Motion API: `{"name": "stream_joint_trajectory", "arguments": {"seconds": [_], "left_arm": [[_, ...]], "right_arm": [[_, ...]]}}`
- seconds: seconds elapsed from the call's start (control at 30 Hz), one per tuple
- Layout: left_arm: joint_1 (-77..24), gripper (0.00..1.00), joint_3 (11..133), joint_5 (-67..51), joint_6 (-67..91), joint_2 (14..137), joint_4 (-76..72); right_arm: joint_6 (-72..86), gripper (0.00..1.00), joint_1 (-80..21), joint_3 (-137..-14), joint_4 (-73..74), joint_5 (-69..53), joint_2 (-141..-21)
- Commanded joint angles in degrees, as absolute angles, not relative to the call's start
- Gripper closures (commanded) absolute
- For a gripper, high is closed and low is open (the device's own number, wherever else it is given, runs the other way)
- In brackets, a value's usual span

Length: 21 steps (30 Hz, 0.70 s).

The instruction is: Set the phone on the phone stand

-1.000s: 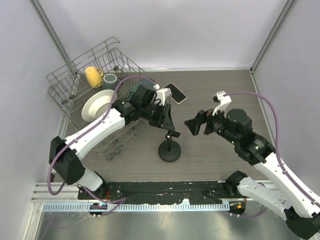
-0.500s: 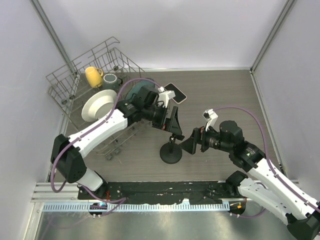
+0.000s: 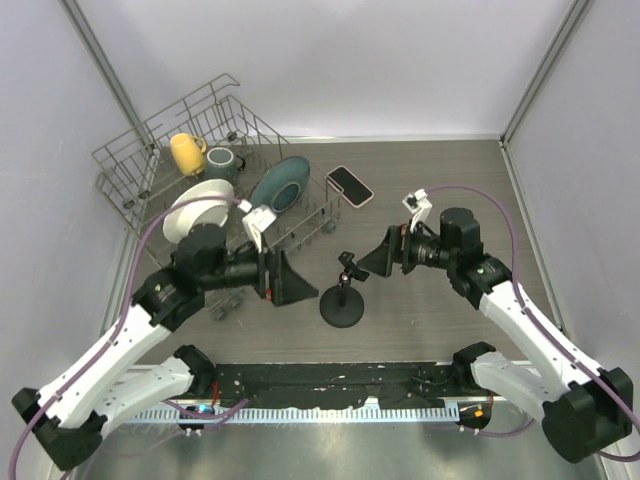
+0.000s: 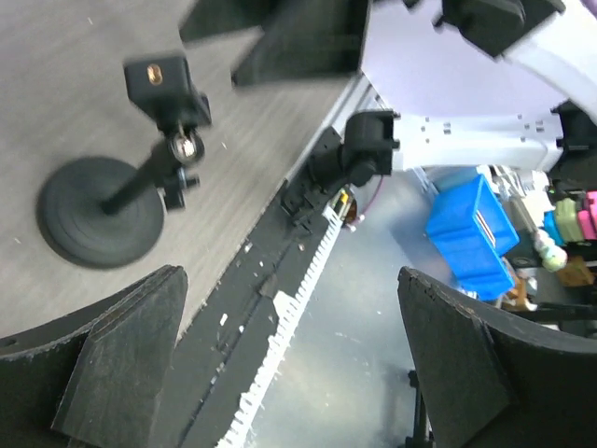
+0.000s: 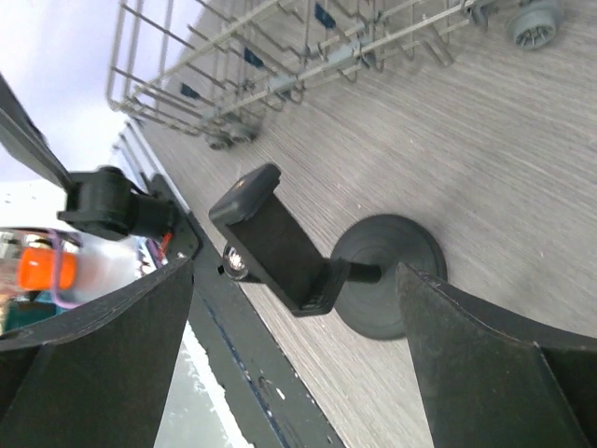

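Observation:
The phone (image 3: 350, 185) lies flat on the table just right of the dish rack, untouched by either gripper. Nearer the front, the black phone stand (image 3: 342, 298) is upright on its disc base with its clamp head on top. My left gripper (image 3: 300, 283) is open just left of the stand and holds nothing. My right gripper (image 3: 368, 264) is open right beside the clamp head. The right wrist view has the stand (image 5: 280, 247) between that gripper's (image 5: 298, 373) spread fingers, not touched. In the left wrist view the stand (image 4: 140, 177) is ahead of the open gripper (image 4: 289, 373).
A grey wire dish rack (image 3: 150, 130) fills the back left, holding a yellow cup (image 3: 187, 152), a dark mug (image 3: 220, 160), a white plate (image 3: 195, 210) and a teal bowl (image 3: 280, 183). White walls close in the table. A black rail (image 3: 330, 380) runs along the front edge.
My left gripper has opened wide and drawn back left, away from the stand's head. The right gripper has swung in from the right to the clamp head. The phone has not moved.

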State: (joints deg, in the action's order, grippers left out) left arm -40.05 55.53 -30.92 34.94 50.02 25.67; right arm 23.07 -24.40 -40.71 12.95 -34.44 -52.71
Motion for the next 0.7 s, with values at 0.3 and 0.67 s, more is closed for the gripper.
{"name": "stream_joint_trajectory", "arguments": {"seconds": [0.3,0.67], "left_arm": [[-40.1,0.0,36.8,-40.1,47.5,31.8,9.6],[-40.1,0.0,33.6,-42.0,50.0,27.6,8.6]], "right_arm": [[23.1,0.09,-23.5,-38.5,-5.0,-59.6,-62.6],[15.8,0.1,-26.0,-39.3,-6.4,-57.0,-69.3]]}}
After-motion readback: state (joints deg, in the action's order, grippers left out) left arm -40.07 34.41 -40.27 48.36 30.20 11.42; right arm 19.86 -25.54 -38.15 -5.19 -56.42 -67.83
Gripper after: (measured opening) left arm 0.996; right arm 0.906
